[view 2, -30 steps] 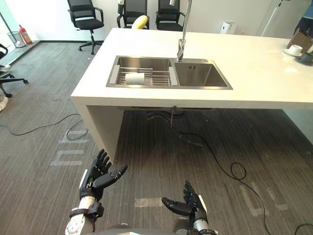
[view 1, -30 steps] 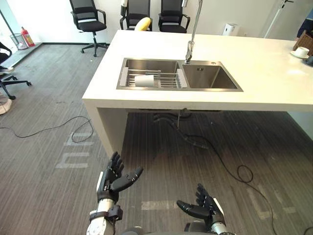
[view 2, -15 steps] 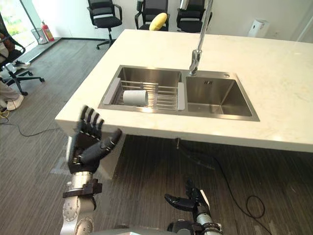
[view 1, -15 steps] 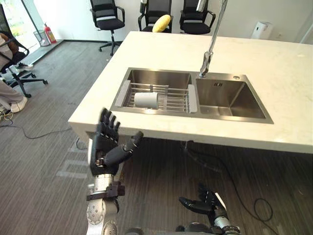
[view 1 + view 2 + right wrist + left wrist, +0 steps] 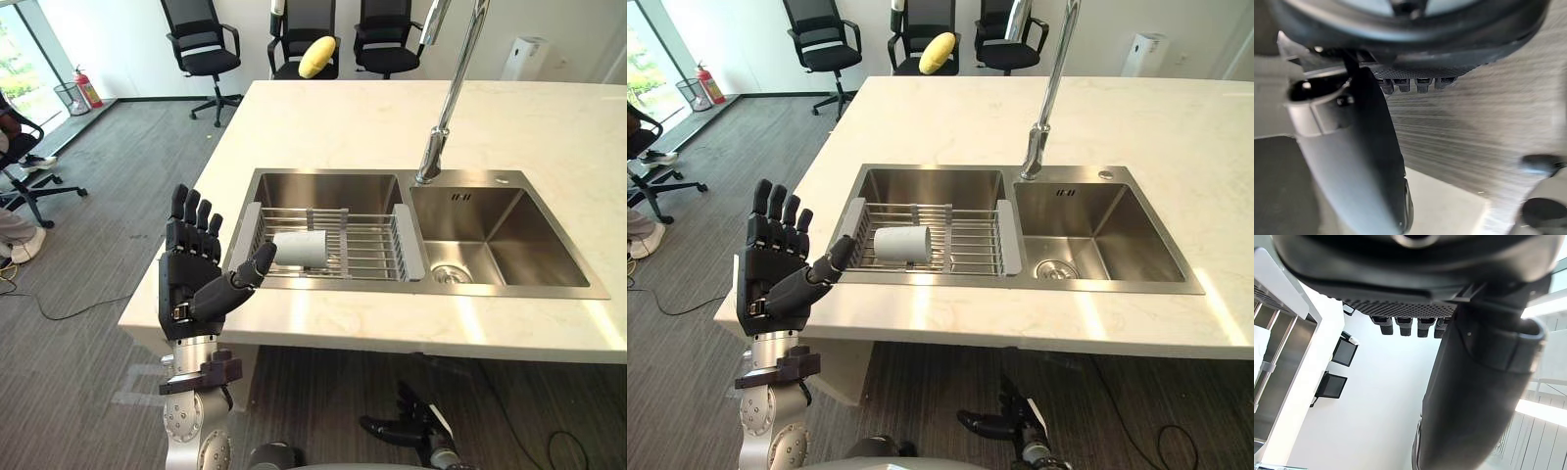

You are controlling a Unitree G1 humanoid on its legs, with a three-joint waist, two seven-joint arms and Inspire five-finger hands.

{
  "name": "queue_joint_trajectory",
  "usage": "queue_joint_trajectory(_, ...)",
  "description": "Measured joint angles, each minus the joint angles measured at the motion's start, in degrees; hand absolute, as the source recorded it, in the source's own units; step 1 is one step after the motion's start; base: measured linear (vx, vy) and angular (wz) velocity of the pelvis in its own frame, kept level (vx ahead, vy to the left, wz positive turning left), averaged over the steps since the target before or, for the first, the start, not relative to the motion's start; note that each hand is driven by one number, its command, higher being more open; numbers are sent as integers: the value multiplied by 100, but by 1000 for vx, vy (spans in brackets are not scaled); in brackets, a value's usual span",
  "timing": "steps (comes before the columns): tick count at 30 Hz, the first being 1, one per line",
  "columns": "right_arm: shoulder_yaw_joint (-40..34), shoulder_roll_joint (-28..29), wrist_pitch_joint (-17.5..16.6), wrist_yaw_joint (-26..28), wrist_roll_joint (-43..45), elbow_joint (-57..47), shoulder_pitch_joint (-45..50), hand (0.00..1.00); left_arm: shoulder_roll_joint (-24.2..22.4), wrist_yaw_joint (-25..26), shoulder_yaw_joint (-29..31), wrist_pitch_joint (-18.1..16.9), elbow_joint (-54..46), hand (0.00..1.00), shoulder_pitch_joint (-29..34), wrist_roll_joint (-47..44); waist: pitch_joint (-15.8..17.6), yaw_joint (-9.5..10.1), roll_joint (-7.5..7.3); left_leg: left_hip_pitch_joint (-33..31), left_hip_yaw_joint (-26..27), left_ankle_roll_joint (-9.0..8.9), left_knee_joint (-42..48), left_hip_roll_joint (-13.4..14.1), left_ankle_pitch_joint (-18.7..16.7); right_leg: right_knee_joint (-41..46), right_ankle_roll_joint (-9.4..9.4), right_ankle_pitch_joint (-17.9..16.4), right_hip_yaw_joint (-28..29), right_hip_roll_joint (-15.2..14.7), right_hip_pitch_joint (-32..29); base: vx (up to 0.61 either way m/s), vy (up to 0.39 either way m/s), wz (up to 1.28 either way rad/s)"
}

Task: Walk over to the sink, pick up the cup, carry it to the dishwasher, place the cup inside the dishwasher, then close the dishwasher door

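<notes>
A white cup (image 5: 300, 249) lies on its side on a wire rack (image 5: 362, 257) in the left basin of a steel sink (image 5: 509, 235). My left hand (image 5: 194, 279) is raised at the counter's near left edge, open, fingers straight up, thumb pointing toward the cup, a short way left of it and holding nothing. My right hand (image 5: 407, 431) hangs low below the counter's front edge, open, fingers spread over the floor. In the right eye view the cup (image 5: 901, 244) and left hand (image 5: 774, 269) stand the same way.
A tall tap (image 5: 446, 108) rises behind the sink in the white counter (image 5: 353, 117). Black office chairs (image 5: 201, 49) and a yellow object (image 5: 316, 57) stand beyond the far edge. A red fire extinguisher (image 5: 82, 86) and a seated person's leg (image 5: 15, 220) are at the left.
The camera has come closer to the counter, so the sink looks larger. My left hand has risen to counter height. My right hand stays low.
</notes>
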Motion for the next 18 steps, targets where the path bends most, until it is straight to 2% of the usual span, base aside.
queue_joint_trajectory(2,-18,11,-9,-9,-86,-20,-7,100,45,131,-93,41,-197,100,2,319,-24,35,-18,393,99,-25,-242,12,-126,1032,3,-3,-93,-82,-306,130,56,-29)
queue_joint_trajectory(4,-49,58,-20,20,-114,-33,9,100,197,188,-66,79,-441,100,9,430,-49,56,-163,686,227,-9,-354,-78,-227,2162,34,69,-303,-384,-720,125,50,-26)
queue_joint_trajectory(5,-131,111,-29,47,-178,10,33,100,215,252,-36,114,-516,100,11,467,-46,56,-150,835,246,4,-396,-71,-289,2647,25,155,-445,-513,-880,129,29,-19)
queue_joint_trajectory(6,-144,131,-37,50,-207,65,36,100,224,281,-35,117,-518,100,8,475,-48,47,-137,899,238,7,-429,-64,-306,2799,-8,114,-529,-575,-937,117,7,-4)
queue_joint_trajectory(7,-138,145,-37,82,-285,117,55,100,220,334,-27,140,-511,100,-6,474,-53,12,-124,1002,200,35,-487,-23,-374,2912,-88,-66,-646,-616,-1050,81,-8,9)
queue_joint_trajectory(10,-140,155,-80,156,-371,77,123,100,260,386,-58,187,-434,100,-78,475,-58,-111,-127,1042,-63,-90,-577,92,-388,2629,-110,-153,-785,-596,-1425,99,-69,40)
queue_joint_trajectory(11,-132,155,-88,160,-373,47,122,100,273,398,-55,246,-303,100,-153,485,-72,-168,-151,1030,-174,-232,-566,121,-334,2254,-80,-90,-763,-547,-1528,159,-188,63)
queue_joint_trajectory(12,-112,183,-87,169,-374,48,130,100,331,403,-47,351,-182,100,-230,531,-131,-185,-276,996,-294,-314,-538,57,-342,1620,-110,362,-753,-539,-1567,145,-192,59)
queue_joint_trajectory(13,-123,183,-83,172,-374,64,135,100,359,401,-42,378,-74,100,-266,569,-188,-192,-328,993,-374,-359,-517,56,-341,1577,-45,281,-773,-538,-1519,204,-216,45)
queue_joint_trajectory(14,-129,152,-67,162,-375,63,125,100,252,397,-94,517,72,100,-261,660,-270,-175,-185,956,-464,-461,-576,167,-263,1287,-55,284,-861,-398,-1369,175,-168,28)
queue_joint_trajectory(16,-124,87,-54,156,-379,37,85,100,153,310,-130,670,150,100,-256,790,-327,-156,-86,940,-526,-536,-747,283,-158,752,-59,281,-996,-193,-1140,177,-194,14)
queue_joint_trajectory(18,-128,83,-15,148,-375,35,47,100,150,225,-161,792,152,100,-259,1120,-334,-146,-78,962,-546,-588,-853,366,-78,357,-59,282,-1065,-49,-943,119,-169,6)
